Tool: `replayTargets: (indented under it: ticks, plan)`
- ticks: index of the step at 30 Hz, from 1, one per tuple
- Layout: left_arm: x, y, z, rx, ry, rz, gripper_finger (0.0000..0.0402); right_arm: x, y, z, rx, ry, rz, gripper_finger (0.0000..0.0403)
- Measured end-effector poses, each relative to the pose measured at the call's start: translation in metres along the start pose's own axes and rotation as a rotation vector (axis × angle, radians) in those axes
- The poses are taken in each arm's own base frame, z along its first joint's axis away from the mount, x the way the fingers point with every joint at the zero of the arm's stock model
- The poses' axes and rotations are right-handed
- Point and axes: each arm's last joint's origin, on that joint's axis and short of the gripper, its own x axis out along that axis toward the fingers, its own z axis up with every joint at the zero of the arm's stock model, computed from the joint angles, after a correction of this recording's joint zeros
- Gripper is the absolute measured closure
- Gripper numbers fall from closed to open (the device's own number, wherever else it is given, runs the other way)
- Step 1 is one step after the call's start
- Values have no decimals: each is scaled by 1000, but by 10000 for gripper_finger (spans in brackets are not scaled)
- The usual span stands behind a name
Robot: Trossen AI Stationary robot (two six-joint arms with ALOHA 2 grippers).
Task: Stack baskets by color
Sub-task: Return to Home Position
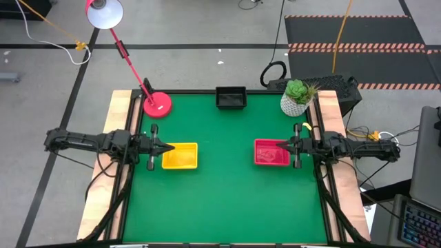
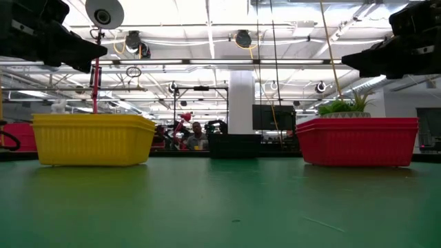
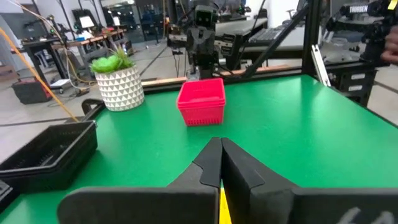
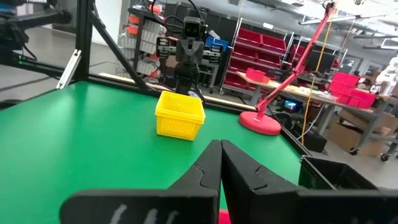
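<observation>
A yellow basket (image 1: pixel 180 157) rests on its base on the green mat at the left, and a red basket (image 1: pixel 270 154) at the right. A black basket (image 1: pixel 231 98) sits at the far edge. My left gripper (image 1: pixel 171 147) is shut and points level toward the right, above the yellow basket's left rim (image 2: pixel 93 120). My right gripper (image 1: pixel 278 145) is shut and points level toward the left, above the red basket (image 2: pixel 358 141). Both hang clear of the baskets in the low view. The left wrist view shows the red basket (image 3: pixel 202 101), and the right wrist view the yellow one (image 4: pixel 180 115).
A red desk lamp stands with its base (image 1: pixel 157 105) at the far left corner. A white plant pot (image 1: pixel 295 103) stands at the far right corner. The green mat (image 1: pixel 227 200) lies bare between the two baskets and toward the near edge.
</observation>
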Motion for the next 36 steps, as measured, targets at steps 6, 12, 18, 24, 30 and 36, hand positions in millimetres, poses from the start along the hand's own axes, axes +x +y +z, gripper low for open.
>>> replayTargets:
  ticks: [6, 12, 18, 24, 30, 36]
  plan:
    - [-3, 0, 1, -1, -10, 3, 398, 0, 0, 1, 50, -12, -4, 403]
    - [-1, -1, -8, -3, -13, -12, 399, 0, -2, 7, 45, -67, -22, 403]
    - [3, -3, -27, 9, -33, -6, 394, 0, -2, 9, 48, -94, -29, 403]
    - [3, -2, -26, -18, -42, -14, 396, 0, -3, 10, 48, -100, -30, 403]
    - [2, -1, -25, -43, -58, -12, 398, 0, -3, 10, 49, -104, -31, 403]
    - [-1, -1, -23, -54, -85, -12, 395, 0, -3, 10, 71, -105, -29, 403]
